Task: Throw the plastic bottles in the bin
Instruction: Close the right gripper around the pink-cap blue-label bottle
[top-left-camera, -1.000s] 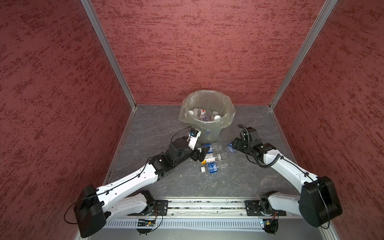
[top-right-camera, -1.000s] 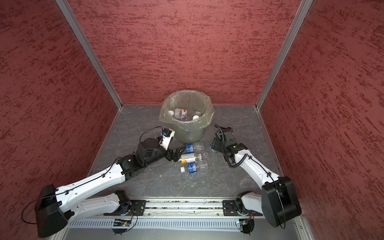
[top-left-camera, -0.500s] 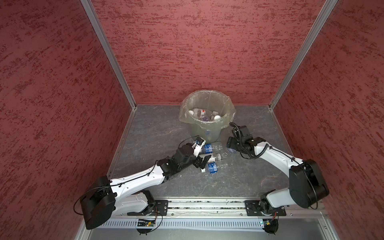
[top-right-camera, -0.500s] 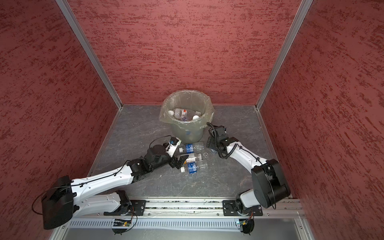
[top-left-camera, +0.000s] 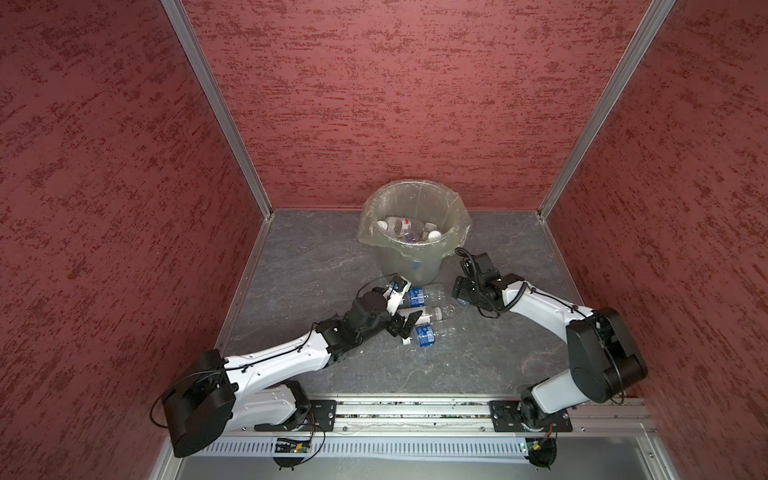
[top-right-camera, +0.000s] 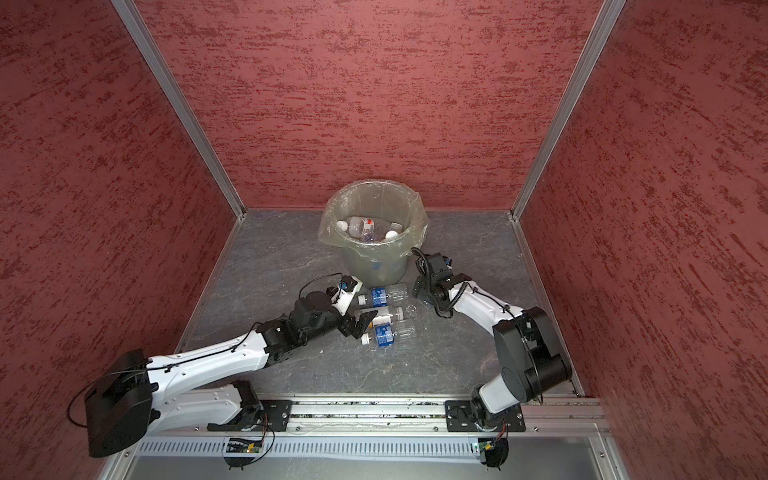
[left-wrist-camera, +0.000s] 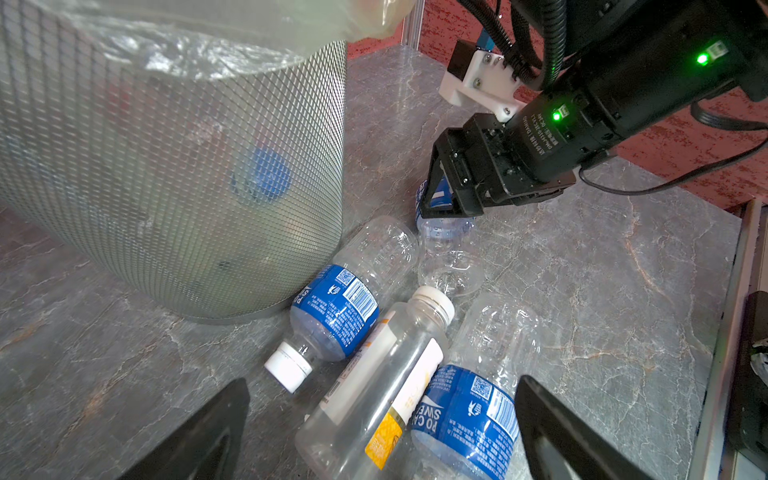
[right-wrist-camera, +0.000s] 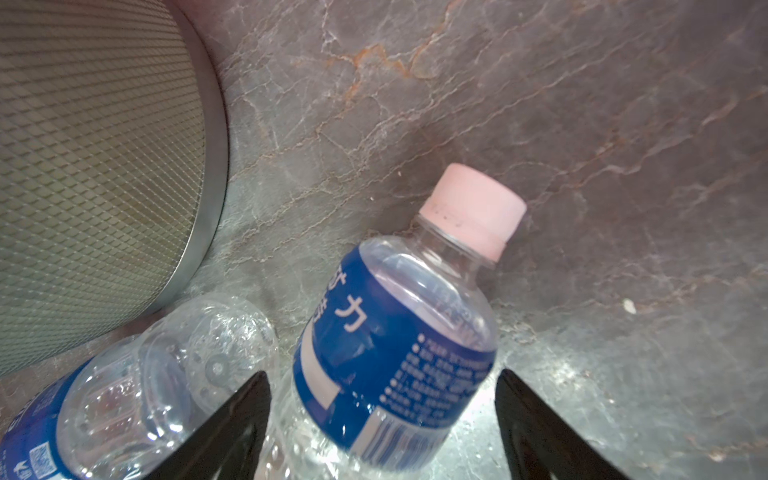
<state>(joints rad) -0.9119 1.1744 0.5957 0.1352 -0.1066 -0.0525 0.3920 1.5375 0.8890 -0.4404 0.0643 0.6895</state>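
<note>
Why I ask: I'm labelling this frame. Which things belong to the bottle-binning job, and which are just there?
Job: bin; bottles inside it; blue-label bottle beside the bin; yellow-label bottle below the open left gripper; front blue-label bottle; pale-capped bottle straddled by the open right gripper.
Just there: red walls; front rail; grey floor.

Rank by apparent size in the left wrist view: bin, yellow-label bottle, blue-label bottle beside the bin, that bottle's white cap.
1. bin, by far.
2-3. yellow-label bottle and blue-label bottle: similar; the yellow-label one sits nearer the camera and is cut off by the frame, so no ranking.
4. white cap, smallest.
</note>
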